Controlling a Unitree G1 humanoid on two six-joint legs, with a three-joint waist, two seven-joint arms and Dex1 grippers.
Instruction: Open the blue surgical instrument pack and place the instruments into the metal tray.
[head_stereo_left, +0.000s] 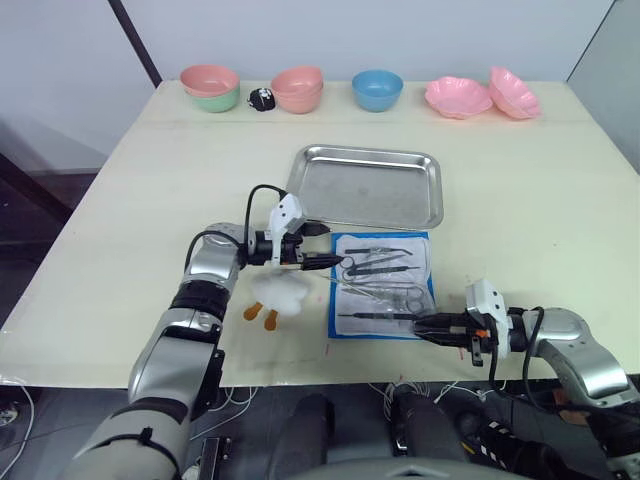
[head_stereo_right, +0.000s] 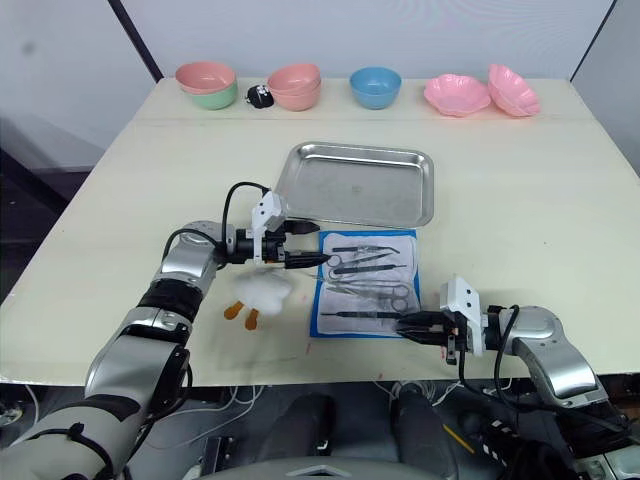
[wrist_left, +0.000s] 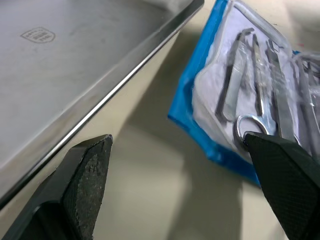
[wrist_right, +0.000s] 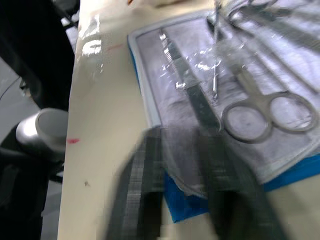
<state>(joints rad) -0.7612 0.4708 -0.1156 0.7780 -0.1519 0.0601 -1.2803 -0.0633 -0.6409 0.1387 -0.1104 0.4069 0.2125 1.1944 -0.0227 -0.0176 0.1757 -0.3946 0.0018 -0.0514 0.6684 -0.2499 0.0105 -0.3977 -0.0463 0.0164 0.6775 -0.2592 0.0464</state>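
The blue surgical instrument pack (head_stereo_left: 381, 286) lies opened flat on the table just in front of the metal tray (head_stereo_left: 366, 186), which holds nothing. Several silver instruments (head_stereo_left: 378, 262) rest on its white-grey lining under clear film, among them ring-handled scissors (wrist_right: 268, 113). My left gripper (head_stereo_left: 335, 262) hovers at the pack's left edge, open wide, with the tray rim (wrist_left: 115, 85) to one side and the pack (wrist_left: 210, 145) to the other. My right gripper (head_stereo_left: 421, 325) sits at the pack's near right corner, its blurred fingers (wrist_right: 140, 190) apart over the lining's edge.
A white soft toy with orange feet (head_stereo_left: 277, 294) lies beside my left forearm. Along the table's far edge stand pink and green bowls (head_stereo_left: 210, 88), stacked pink bowls (head_stereo_left: 297, 89), a blue bowl (head_stereo_left: 377, 90), two pink flower-shaped dishes (head_stereo_left: 458, 97) and a small black object (head_stereo_left: 262, 97).
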